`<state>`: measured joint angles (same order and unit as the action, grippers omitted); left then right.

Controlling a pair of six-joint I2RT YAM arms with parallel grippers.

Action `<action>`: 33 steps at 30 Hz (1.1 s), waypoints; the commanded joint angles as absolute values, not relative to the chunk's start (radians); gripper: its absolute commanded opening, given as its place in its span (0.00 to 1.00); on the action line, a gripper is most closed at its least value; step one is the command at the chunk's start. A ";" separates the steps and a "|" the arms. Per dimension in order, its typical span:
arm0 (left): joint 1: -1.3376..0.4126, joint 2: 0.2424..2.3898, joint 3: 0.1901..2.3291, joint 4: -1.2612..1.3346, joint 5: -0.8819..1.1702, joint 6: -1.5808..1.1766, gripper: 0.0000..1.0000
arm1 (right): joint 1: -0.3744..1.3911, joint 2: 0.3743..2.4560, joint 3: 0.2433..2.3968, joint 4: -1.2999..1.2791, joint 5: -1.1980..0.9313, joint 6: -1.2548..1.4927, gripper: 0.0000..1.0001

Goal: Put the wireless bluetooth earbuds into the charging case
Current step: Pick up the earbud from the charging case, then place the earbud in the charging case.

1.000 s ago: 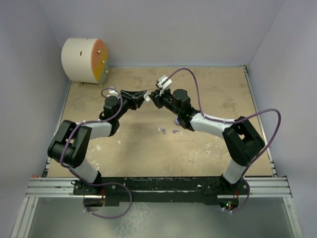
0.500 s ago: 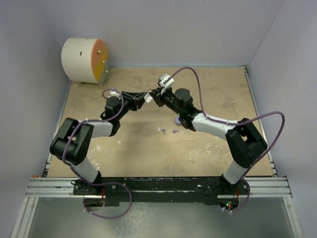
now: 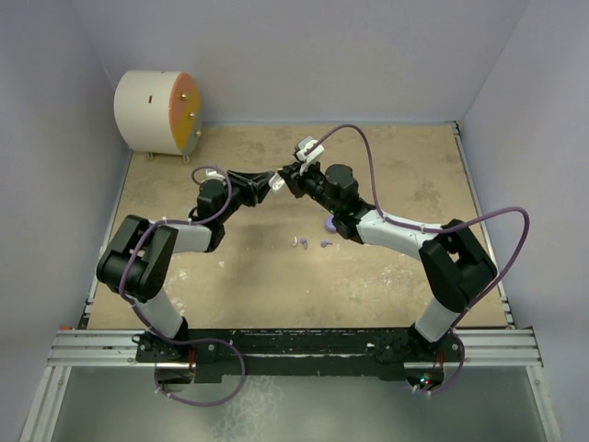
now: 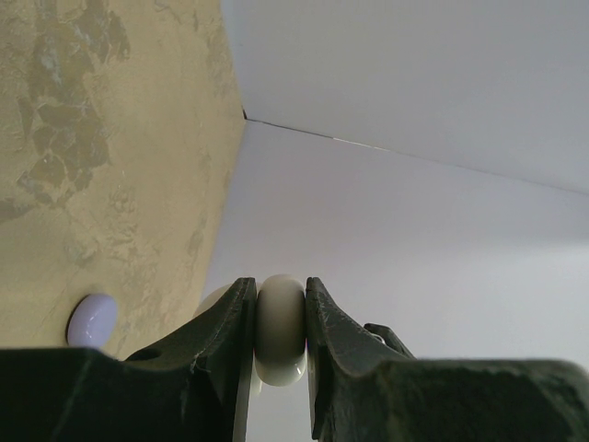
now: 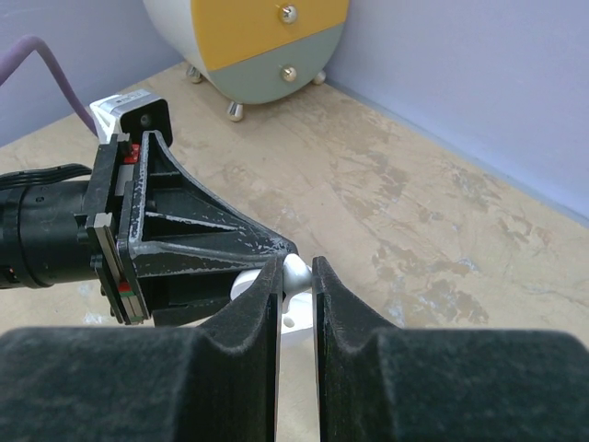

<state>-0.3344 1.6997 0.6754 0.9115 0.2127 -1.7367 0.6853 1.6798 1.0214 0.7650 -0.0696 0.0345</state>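
Your left end effector (image 4: pixel 279 287) clamps the case (image 4: pixel 281 336), right end effector (image 5: pixel 295 278) pinches an earbud (image 5: pixel 296 268), so align before pushing.

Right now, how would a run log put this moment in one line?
left gripper: shut on white case half | right gripper: shut on earbud | lilac half: on table

The lilac case half (image 3: pixel 329 224) lay partly hidden under the right arm (image 3: pixel 396 226); nearby earbuds (image 3: pixel 299 243) looked too small to resolve.
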 commanded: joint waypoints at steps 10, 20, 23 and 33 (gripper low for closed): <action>-0.340 1.692 0.730 0.987 0.216 -1.749 0.00 | 0.684 1.641 1.019 0.822 -0.072 0.023 0.16; -0.344 1.689 0.737 0.989 0.221 -1.748 0.00 | 0.685 1.642 1.020 0.822 -0.078 0.023 0.15; -0.344 1.689 0.741 0.992 0.225 -1.747 0.00 | 0.684 1.643 1.019 0.822 -0.078 0.023 0.15; -0.349 1.687 0.750 0.996 0.230 -1.746 0.00 | 0.684 1.647 1.019 0.824 -0.080 0.025 0.15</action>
<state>-0.3389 1.7020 0.7086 0.9264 0.2192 -1.7367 0.6853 1.6798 1.0206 0.7658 -0.0708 0.0345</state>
